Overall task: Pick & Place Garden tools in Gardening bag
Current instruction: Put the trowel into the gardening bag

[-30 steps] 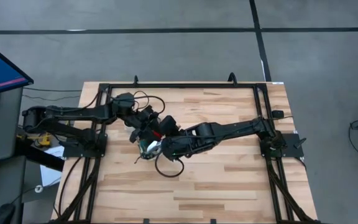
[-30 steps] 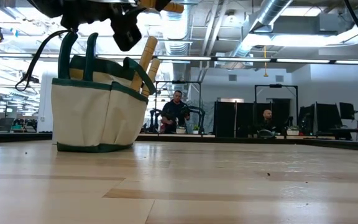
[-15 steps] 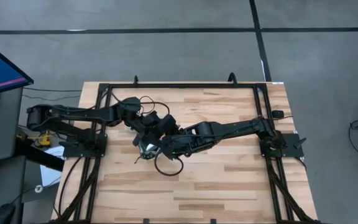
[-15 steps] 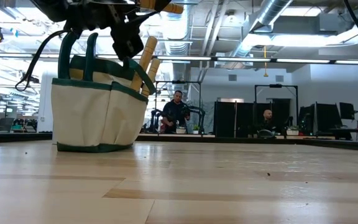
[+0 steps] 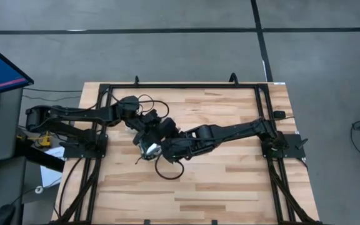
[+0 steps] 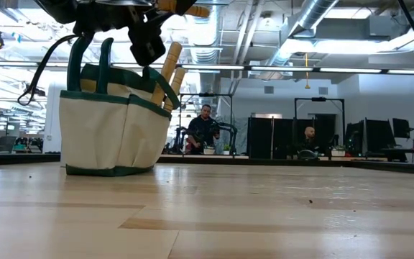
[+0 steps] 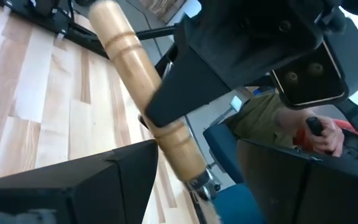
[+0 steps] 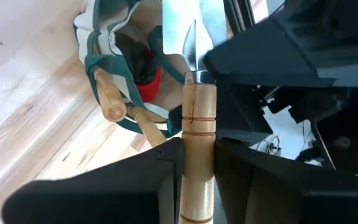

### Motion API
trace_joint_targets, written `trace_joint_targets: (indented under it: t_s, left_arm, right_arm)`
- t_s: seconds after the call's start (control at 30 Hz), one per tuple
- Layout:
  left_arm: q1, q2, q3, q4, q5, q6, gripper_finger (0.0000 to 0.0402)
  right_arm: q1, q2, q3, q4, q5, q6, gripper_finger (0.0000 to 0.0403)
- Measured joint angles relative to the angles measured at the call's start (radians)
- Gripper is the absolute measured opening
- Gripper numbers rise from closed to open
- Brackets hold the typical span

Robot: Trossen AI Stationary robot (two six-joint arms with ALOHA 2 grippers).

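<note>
The beige gardening bag (image 6: 110,129) with green trim stands on the table, under both arms (image 5: 147,149). Two wooden tool handles (image 6: 171,61) stick out of it, and a red-and-black tool (image 8: 148,81) lies inside. My right gripper (image 8: 199,155) is shut on a trowel above the bag, its silver blade (image 8: 188,37) toward the bag's opening (image 8: 104,37). My left gripper (image 7: 194,180) is open close beside it, its fingers either side of the trowel near the blade end. I cannot tell whether they touch it. My right gripper pinches the trowel's wooden handle (image 8: 199,124) near its middle between its two fingers, which lie across the handle. The trowel is lifted clear above the bag. Its blade end points at the bag's opening and its free handle end (image 6: 192,9) sticks out past the gripper.
The black frame rails (image 5: 186,86) run round the wooden table. A black cable loop (image 5: 167,170) lies near the bag. Bare wood lies toward the near edge (image 5: 217,194). People show in the room beyond (image 6: 205,129), and a person's hand (image 7: 322,130) shows in the left wrist view.
My left gripper has barely moved, close to the trowel held over the bag. My right gripper has shifted slightly toward the left with the trowel. The bag has stayed in place.
</note>
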Motion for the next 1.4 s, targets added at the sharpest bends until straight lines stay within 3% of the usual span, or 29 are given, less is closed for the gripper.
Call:
trace_joint_targets:
  t_s: [0.2, 0.73, 1.4]
  left_arm:
    - [0.0, 0.0, 0.0, -0.001, -0.034, -0.004, 0.0198]
    - [-0.024, 0.0, 0.001, -0.019, -0.001, -0.053, 0.0096]
    - [-0.038, 0.0, 0.001, -0.028, 0.006, -0.099, 0.0094]
  right_arm:
    - [0.008, 0.0, 0.0, 0.028, 0.0, 0.0, 0.0055]
    - [0.019, 0.0, -0.001, 0.025, -0.004, 0.0, 0.0055]
    - [0.011, 0.0, -0.001, 0.037, -0.014, -0.005, 0.0055]
